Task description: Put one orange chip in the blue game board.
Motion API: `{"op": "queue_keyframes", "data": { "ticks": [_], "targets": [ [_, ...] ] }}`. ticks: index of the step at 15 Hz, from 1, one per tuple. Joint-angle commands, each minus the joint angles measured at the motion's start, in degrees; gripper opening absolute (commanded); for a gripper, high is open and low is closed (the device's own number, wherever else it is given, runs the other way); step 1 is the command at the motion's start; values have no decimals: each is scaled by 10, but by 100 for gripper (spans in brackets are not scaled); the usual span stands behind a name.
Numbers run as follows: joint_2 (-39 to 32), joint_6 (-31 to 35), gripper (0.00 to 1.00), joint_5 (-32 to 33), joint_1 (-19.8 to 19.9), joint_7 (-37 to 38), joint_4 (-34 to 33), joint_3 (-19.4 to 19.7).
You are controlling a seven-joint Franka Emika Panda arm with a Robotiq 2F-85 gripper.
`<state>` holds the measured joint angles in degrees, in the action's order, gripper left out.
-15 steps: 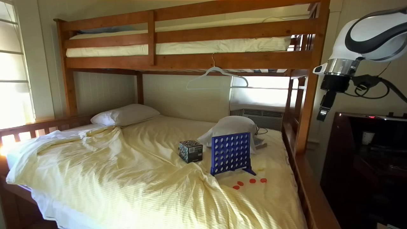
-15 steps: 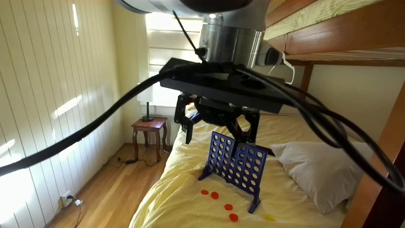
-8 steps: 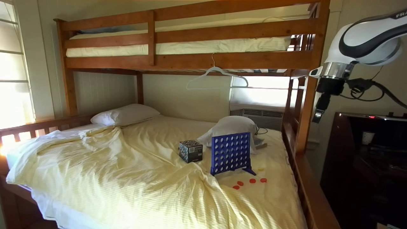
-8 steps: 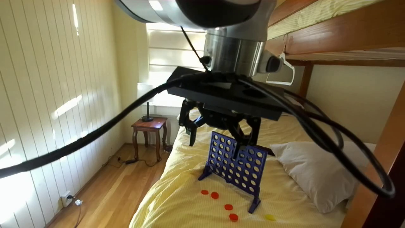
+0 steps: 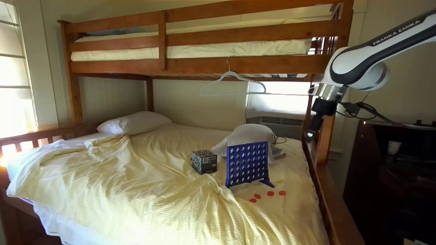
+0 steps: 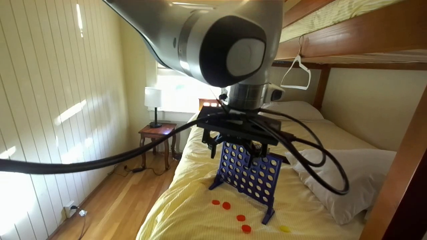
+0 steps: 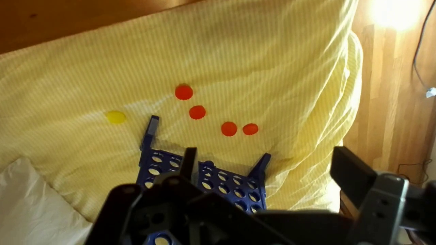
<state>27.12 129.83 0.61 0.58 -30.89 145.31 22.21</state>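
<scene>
The blue game board (image 5: 247, 164) stands upright on the bed. It also shows in the wrist view (image 7: 214, 180), partly hidden behind the gripper. Several orange-red chips lie flat on the sheet in front of it, such as one chip (image 7: 184, 92) nearest the bed edge and another chip (image 7: 250, 129) farther right. They show in both exterior views, one here (image 5: 282, 193) and one here (image 6: 241, 218). My gripper (image 7: 265, 151) is open with nothing between its fingers. In an exterior view the gripper (image 5: 309, 137) hangs well above the bed, to the right of the board.
A yellow chip (image 7: 115, 116) lies beside one board foot. A dark patterned cube (image 5: 204, 162) and a white pillow (image 5: 250, 136) are near the board. The wooden bed rail (image 5: 335, 204) runs along the edge. The upper bunk rail (image 5: 248, 64) has a hanger (image 5: 232, 74) on it.
The arm has moved down and out over the bed, toward the board and chips, faster in the last half second. The gripper stays open. The board and chips have not moved.
</scene>
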Motion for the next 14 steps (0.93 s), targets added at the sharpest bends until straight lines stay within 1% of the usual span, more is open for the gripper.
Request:
{"op": "queue_keyframes", "data": {
  "ticks": [1,4,5,6,7,9,13,14],
  "targets": [
    [-88,56,100,-29,-11,10,-26,-32],
    [-163,77,100,-51,-14,37,-54,-61],
    [-185,79,100,-54,-11,44,-66,-69],
    [-197,63,100,-62,-8,44,-76,-75],
    [-151,72,100,-45,4,35,-39,-82],
    [-185,72,100,-52,7,39,-58,-91],
    [-197,72,100,-53,9,39,-69,-92],
    [-214,76,100,-69,6,34,-75,-91]
  ]
}}
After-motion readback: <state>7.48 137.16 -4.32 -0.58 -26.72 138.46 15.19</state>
